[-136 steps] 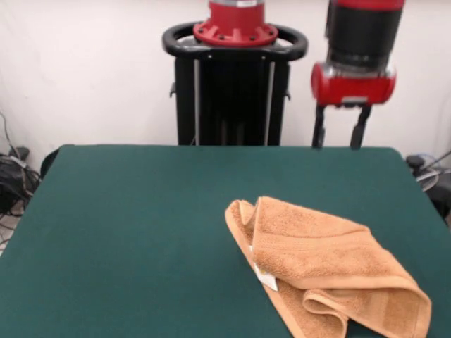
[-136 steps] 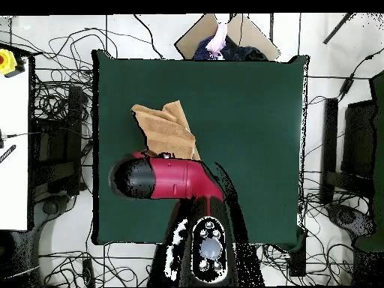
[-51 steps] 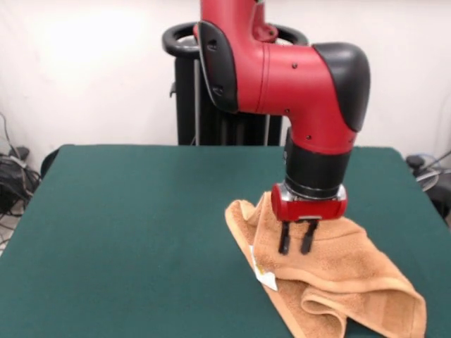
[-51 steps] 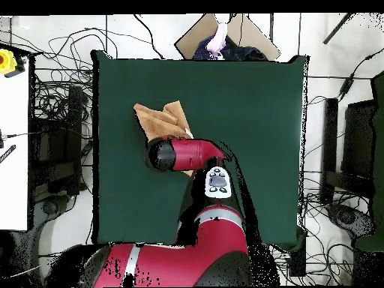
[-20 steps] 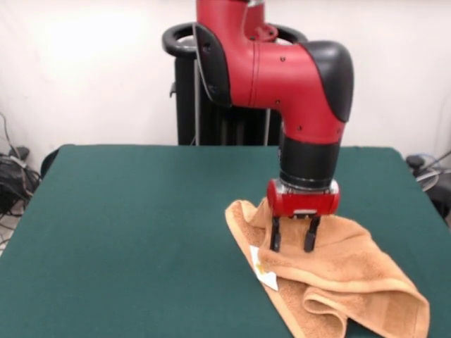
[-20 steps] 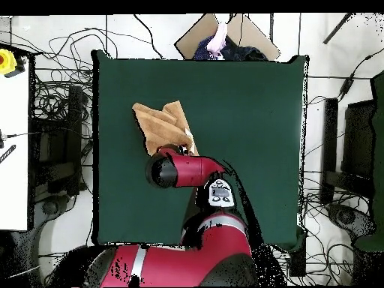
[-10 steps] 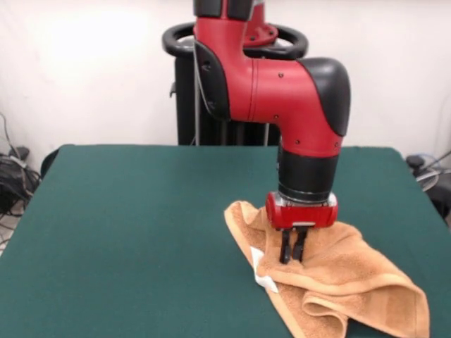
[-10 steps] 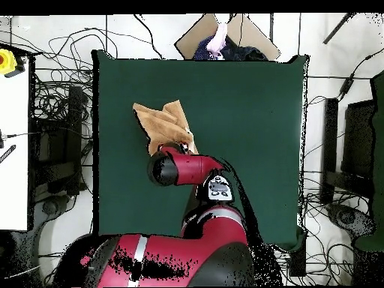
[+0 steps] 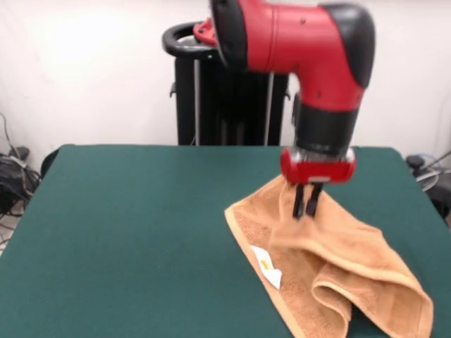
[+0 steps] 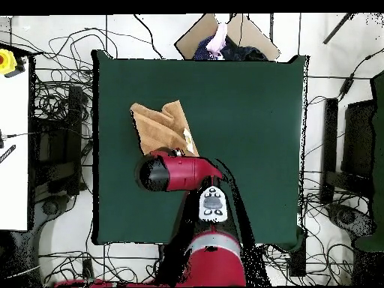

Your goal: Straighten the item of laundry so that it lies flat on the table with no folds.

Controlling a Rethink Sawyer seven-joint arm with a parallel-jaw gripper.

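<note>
The item of laundry [image 9: 345, 253], an orange-tan towel, lies crumpled at the right front of the green table [image 9: 141, 225]. Its white label [image 9: 268, 266] shows at the left edge, and a folded lobe lies at the front right. My gripper [image 9: 306, 210] hangs over the towel's far left part, shut on a pinch of cloth. That part is drawn up into a peak off the table. In the overhead view the towel [image 10: 157, 126] lies at the left of the table [image 10: 247, 112]. The arm's wrist [image 10: 154, 172] covers the towel's near edge and hides the gripper.
The towel's front right corner lies well back from the table's front edge. A black pedestal frame [image 9: 232, 91] stands behind the table. Cables [image 10: 52, 90] lie on the floor all round. A white bench [image 10: 15, 135] stands beside the table, and cardboard [image 10: 232, 34] lies past its far edge.
The gripper, shut on the towel since half a second ago, has risen and shifted toward the table's far right. It has pulled the upper layer up into a peak and uncovered more of the label.
</note>
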